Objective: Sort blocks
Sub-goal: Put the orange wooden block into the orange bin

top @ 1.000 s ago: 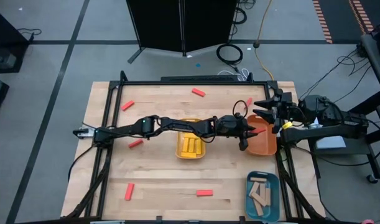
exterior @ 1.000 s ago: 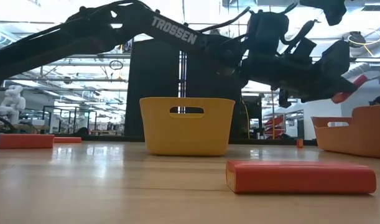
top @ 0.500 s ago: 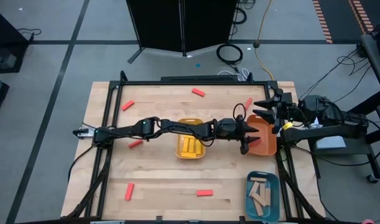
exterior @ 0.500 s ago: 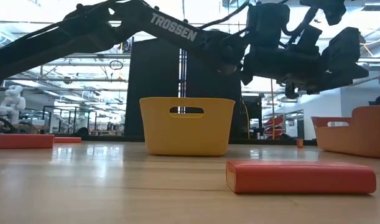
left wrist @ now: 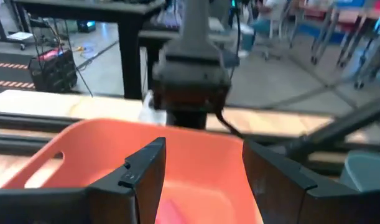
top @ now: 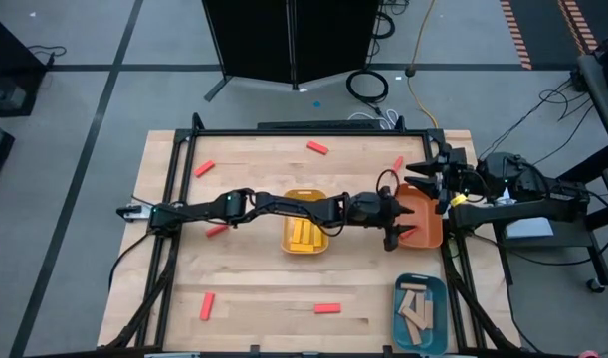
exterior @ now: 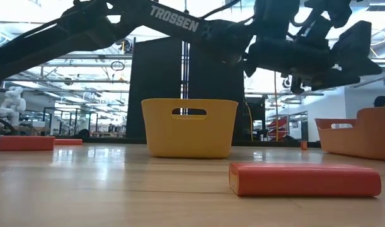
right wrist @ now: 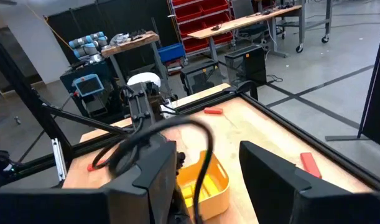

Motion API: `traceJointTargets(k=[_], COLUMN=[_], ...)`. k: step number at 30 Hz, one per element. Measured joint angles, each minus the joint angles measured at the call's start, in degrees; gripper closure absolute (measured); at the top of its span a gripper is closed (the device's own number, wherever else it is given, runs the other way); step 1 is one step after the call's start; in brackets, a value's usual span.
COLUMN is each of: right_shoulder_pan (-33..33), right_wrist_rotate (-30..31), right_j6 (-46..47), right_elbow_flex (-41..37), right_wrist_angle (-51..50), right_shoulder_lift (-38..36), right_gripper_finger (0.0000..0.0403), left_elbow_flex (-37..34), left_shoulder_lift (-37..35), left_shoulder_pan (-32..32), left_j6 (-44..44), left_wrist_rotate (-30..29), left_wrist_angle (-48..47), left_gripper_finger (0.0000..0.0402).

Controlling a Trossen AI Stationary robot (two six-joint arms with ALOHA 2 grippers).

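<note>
**A:** Over the orange tray (top: 428, 221) near the bench's right edge, what is the left gripper (top: 401, 219) doing?

**B:** It hangs above the tray's inner edge with its fingers (left wrist: 146, 171) spread apart and nothing between them. The left wrist view looks forward across the tray, and a red block (left wrist: 177, 211) lies on the tray floor just below the fingers.

**A:** And the right gripper (top: 418, 176)?

**B:** It waits by the bench's right edge, just behind the orange tray. Its fingers stand parted and empty.

**A:** Where are the other blocks?

**B:** Yellow blocks (top: 305, 233) lie in the yellow tray (top: 290, 242) at the middle of the bench. Tan blocks (top: 416, 308) sit in the teal tray (top: 439, 298) at the front right corner. The red ones are scattered on the bare wood: one (top: 317, 148) near the back edge, one (top: 204, 168) toward the back left, one (top: 398, 163) at the back beside the right gripper, one (top: 217, 230) left of the yellow tray beside the left arm, one (top: 207, 305) near the front left, and one (top: 327, 308) near the front edge, which shows large in the low view.

**A:** Any of those touching a tray?

**B:** No, the loose red ones all lie apart from the trays.
</note>
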Motion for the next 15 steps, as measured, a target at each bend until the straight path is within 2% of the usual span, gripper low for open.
traceJointTargets(k=[5, 10, 13, 15], right_shoulder_pan=[0.0, 0.1, 0.1, 0.1], right_wrist_rotate=[-1.7, -3.0, -3.0, -3.0], right_j6=[0.8, 0.8, 0.7, 0.4], right_elbow_flex=[0.0, 0.0, 0.0, 0.0], right_wrist_angle=[0.1, -0.1, 0.0, 0.1], right_shoulder_lift=[0.0, 0.0, 0.0, 0.0], right_gripper_finger=[0.0234, 0.0234, 0.0234, 0.0234], left_elbow_flex=[0.0, 0.2, 0.1, 0.1], left_shoulder_lift=[-2.4, -9.4, -13.2, -15.8], left_shoulder_pan=[-1.4, -3.6, -4.8, -4.9], left_j6=[5.3, 15.9, 20.3, 20.5], left_wrist_rotate=[-6.9, -15.5, -16.2, -14.4], left_wrist_angle=[-9.8, -24.2, -35.5, -43.2], left_gripper_finger=[0.0192, 0.0192, 0.0192, 0.0192])
